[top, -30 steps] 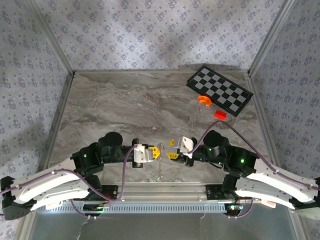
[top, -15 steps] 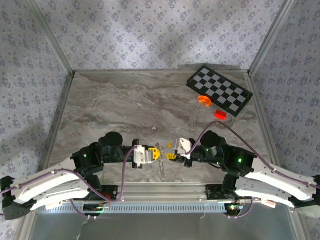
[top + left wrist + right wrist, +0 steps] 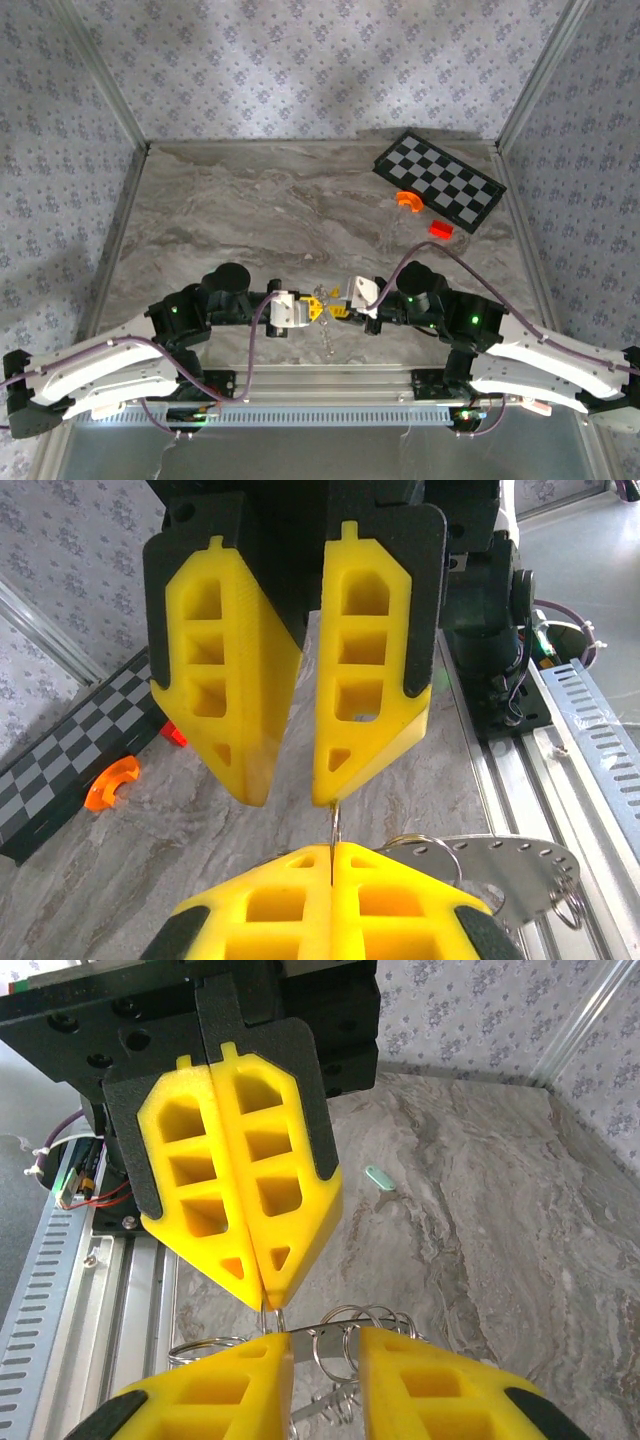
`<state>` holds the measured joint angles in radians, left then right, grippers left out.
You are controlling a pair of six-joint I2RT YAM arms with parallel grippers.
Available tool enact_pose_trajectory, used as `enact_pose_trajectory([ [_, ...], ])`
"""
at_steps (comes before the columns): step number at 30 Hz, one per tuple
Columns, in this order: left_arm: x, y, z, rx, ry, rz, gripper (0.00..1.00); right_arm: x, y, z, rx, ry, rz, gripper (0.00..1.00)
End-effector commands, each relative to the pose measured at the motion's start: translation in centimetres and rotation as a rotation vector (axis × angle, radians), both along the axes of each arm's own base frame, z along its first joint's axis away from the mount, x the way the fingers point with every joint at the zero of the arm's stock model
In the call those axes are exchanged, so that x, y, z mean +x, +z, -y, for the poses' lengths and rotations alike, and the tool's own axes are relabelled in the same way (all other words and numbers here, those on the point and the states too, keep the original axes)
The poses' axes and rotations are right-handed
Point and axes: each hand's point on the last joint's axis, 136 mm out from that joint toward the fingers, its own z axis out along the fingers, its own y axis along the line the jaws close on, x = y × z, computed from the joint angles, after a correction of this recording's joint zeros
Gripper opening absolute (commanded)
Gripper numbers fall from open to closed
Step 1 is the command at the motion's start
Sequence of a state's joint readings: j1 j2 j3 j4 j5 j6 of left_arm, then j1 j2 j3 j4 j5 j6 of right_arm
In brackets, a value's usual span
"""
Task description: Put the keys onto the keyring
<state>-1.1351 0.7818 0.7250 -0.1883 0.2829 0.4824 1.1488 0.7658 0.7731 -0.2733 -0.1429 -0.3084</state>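
My left gripper (image 3: 312,308) (image 3: 331,848) is shut on the thin wire of the keyring (image 3: 333,825), near the table's front edge. Just to its right a flat silvery piece with a row of small holes (image 3: 520,865), seemingly one of the keys, hangs among wire rings (image 3: 385,1325). My right gripper (image 3: 338,306) (image 3: 325,1340) faces the left one tip to tip. Its jaws stand apart, with that flat piece and the rings in the gap. A fine chain (image 3: 325,342) dangles below both grippers.
A checkered board (image 3: 440,182) lies at the back right, with an orange curved piece (image 3: 408,201) and a small red block (image 3: 440,229) beside it. A small pale flat piece (image 3: 380,1178) lies on the marble. The metal rail (image 3: 330,378) runs just in front of the grippers.
The right gripper has moved left until its tips are close to the left gripper's, and its jaws have narrowed. The left gripper stayed shut on the ring and shifted slightly right.
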Motion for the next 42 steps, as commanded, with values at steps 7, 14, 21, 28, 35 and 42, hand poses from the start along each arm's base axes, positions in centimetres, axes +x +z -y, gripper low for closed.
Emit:
enact_pose_trajectory([
  [7, 0.4, 2.4, 0.5, -0.046, 0.006, 0.048, 0.0, -1.1, 0.4, 0.6, 0.003, 0.039, -0.001, 0.31],
  [14, 0.3, 2.5, 0.5, -0.049, 0.002, 0.044, 0.0, -1.0, -0.2, 0.7, -0.015, 0.032, -0.006, 0.29],
  [21, 0.1, 2.6, 0.6, -0.052, -0.01, 0.04, 0.0, -0.8, -0.7, 0.2, -0.024, 0.036, 0.0, 0.27],
  [28, 0.1, 2.4, 0.6, -0.049, -0.013, 0.037, 0.0, -0.7, -0.5, -0.3, -0.011, 0.044, 0.011, 0.25],
  [35, -0.1, 2.5, 0.7, -0.051, -0.019, 0.032, 0.0, -0.5, -0.8, -0.6, -0.017, 0.044, 0.014, 0.16],
  [42, -0.5, 3.2, 0.4, -0.102, -0.03, 0.027, 0.0, -0.1, 0.0, -0.3, 0.016, 0.019, 0.047, 0.01],
])
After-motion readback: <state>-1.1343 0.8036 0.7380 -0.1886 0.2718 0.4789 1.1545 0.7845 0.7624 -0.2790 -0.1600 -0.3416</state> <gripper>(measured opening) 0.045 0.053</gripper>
